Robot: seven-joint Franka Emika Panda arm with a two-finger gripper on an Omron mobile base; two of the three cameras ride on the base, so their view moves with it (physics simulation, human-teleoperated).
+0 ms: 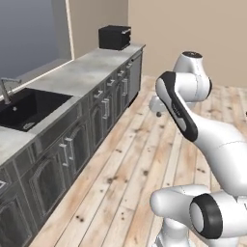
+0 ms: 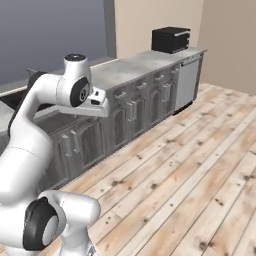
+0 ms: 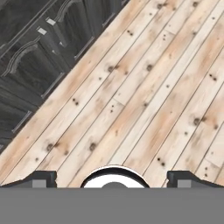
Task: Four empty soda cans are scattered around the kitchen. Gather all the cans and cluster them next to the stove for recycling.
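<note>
Kitchen (image 1: 144, 120) under remote inspection: I note one run of grey wood-grain cabinets (image 1: 72, 149) under a pale marble table (image 1: 87, 67). In the left base view the run's long axis goes from 8 o'clock up to 12 o'clock; in the right base view it goes from 9 o'clock toward 2 o'clock.

Containers: a black sink (image 1: 29, 108) is set into the table at 9 o'clock in the left base view, with a faucet (image 1: 6, 89) at its left rim. Its basin reads as uniformly dark, and I cannot tell more of its contents. A black box-shaped appliance (image 1: 115, 37) stands at the far end of the table, at 12 o'clock.

The tool (image 3: 114, 177) hangs beside the cabinets and looks down at the light plank floor (image 3: 144, 100). Its fingertips (image 3: 43, 178) stand spread wide, with floor planks showing between them. In the hand view the cabinet doors lie at 10 o'clock and the planks run from 7 o'clock to 1 o'clock.
</note>
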